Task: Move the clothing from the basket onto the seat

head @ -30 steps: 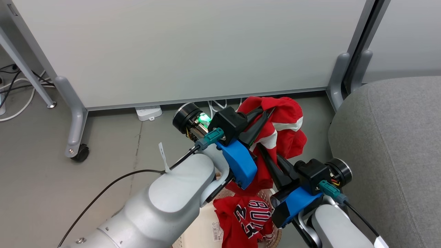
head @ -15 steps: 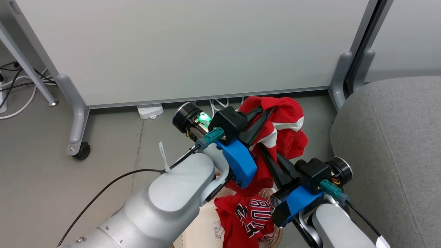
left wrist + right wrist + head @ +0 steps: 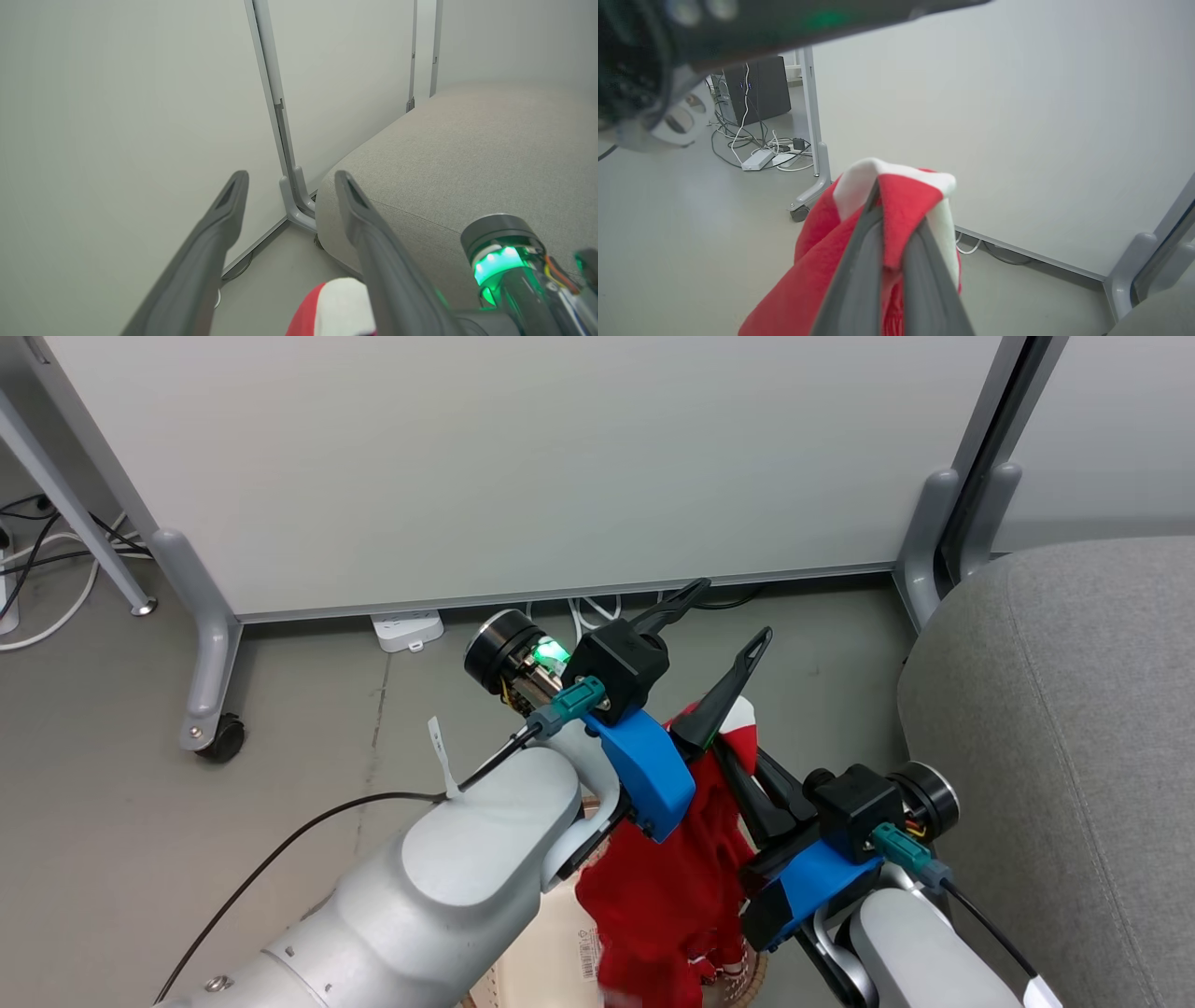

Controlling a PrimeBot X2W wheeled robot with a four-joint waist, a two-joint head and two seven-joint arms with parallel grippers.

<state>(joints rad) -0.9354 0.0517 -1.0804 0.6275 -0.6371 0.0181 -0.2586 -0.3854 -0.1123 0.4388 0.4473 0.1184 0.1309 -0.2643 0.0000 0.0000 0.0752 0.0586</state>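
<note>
Head view: the left gripper [image 3: 733, 614] stands spread and empty, left of the seat [image 3: 1074, 709]. The right gripper [image 3: 887, 217], nearer the seat, is clenched on the white-trimmed edge of a red garment [image 3: 672, 896], which hangs over the basket [image 3: 527, 963] beside the seat, not on it.

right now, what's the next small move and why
Probably carry the red garment rightward over the seat. The right end effector is shut on it, and it hangs short of the seat, above the basket; the left end effector stands open and empty.
</note>
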